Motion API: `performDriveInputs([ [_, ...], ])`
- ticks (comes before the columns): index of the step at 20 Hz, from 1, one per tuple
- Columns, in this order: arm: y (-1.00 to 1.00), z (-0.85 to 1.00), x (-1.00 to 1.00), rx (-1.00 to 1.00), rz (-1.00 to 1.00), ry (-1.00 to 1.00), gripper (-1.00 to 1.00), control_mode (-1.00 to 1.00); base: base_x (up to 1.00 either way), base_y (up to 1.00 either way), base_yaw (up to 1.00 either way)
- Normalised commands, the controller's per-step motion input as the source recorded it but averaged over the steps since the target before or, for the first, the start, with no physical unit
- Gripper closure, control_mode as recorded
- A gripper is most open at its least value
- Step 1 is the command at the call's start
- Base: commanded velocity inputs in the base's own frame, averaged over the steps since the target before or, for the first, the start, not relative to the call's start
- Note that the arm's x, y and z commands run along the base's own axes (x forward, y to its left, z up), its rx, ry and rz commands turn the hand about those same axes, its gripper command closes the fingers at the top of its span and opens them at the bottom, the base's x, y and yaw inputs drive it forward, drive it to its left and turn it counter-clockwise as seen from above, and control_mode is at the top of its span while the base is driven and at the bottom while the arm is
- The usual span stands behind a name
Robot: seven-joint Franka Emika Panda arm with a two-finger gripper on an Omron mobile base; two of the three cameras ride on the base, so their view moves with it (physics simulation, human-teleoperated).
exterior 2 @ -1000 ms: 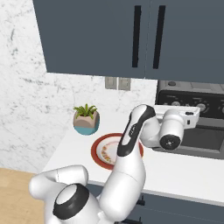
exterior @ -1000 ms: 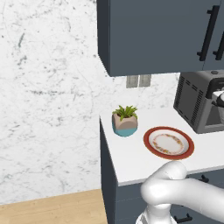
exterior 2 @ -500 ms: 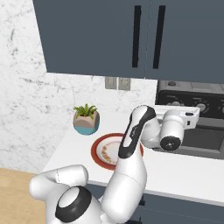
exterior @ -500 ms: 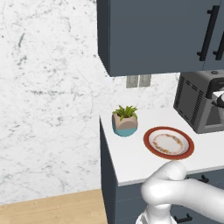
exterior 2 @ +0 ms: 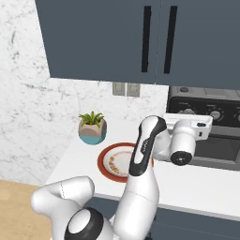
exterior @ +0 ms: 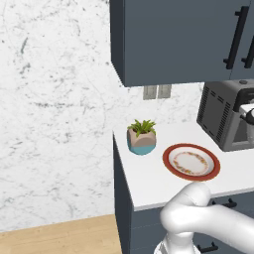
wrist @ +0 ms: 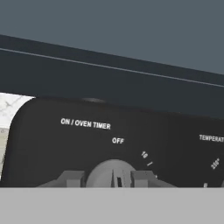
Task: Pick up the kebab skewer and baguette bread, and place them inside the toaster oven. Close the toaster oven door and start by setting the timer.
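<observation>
The toaster oven (exterior: 218,116) (exterior 2: 206,105) stands on the counter at the right, a dark grey box with side vents. Its door (exterior 2: 220,149) looks closed under the control panel. My gripper (wrist: 113,178) (exterior 2: 199,123) is pressed up to that panel, at the knob (wrist: 113,168) labelled ON / OVEN TIMER. Its marker sits just below OFF. The two fingertips (wrist: 72,178) flank the knob and touch its sides. The kebab skewer and the baguette bread are hidden from view. The red-rimmed plate (exterior: 191,161) (exterior 2: 117,161) is bare.
A small potted plant (exterior: 142,136) (exterior 2: 92,127) stands left of the plate near the counter's left edge. Dark wall cabinets (exterior: 178,39) hang above, and an outlet (exterior: 156,92) is on the marble wall. A TEMPERATURE dial label (wrist: 211,138) sits right of the timer.
The hand has shifted only slightly in front of the oven's control panel. Plate, plant and oven are where they were.
</observation>
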Motion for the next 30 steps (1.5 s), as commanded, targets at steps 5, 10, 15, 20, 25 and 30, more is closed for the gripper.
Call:
performDriveInputs([
  [5, 0.00, 0.00, 0.01, 0.00, 0.00, -0.02, 1.00, -1.00, 0.00, 0.00, 0.00],
  [10, 0.00, 0.00, 0.00, 0.00, 0.00, 0.00, 1.00, -1.00, 0.00, 0.00, 0.00],
  [15, 0.00, 0.00, 0.00, 0.02, 0.00, 0.00, 1.00, -1.00, 0.00, 0.00, 0.00],
  [20, 0.00, 0.00, 0.01, 0.07, 0.01, 0.00, 1.00, -1.00, 0.00, 0.00, 0.00],
  [25, 0.00, 0.00, 0.03, 0.12, 0.02, 0.00, 1.00, -1.00, 0.00, 0.00, 0.00],
  [30, 0.00, 0.00, 0.02, 0.14, 0.05, 0.00, 1.00, -1.00, 0.00, 0.00, 0.00],
])
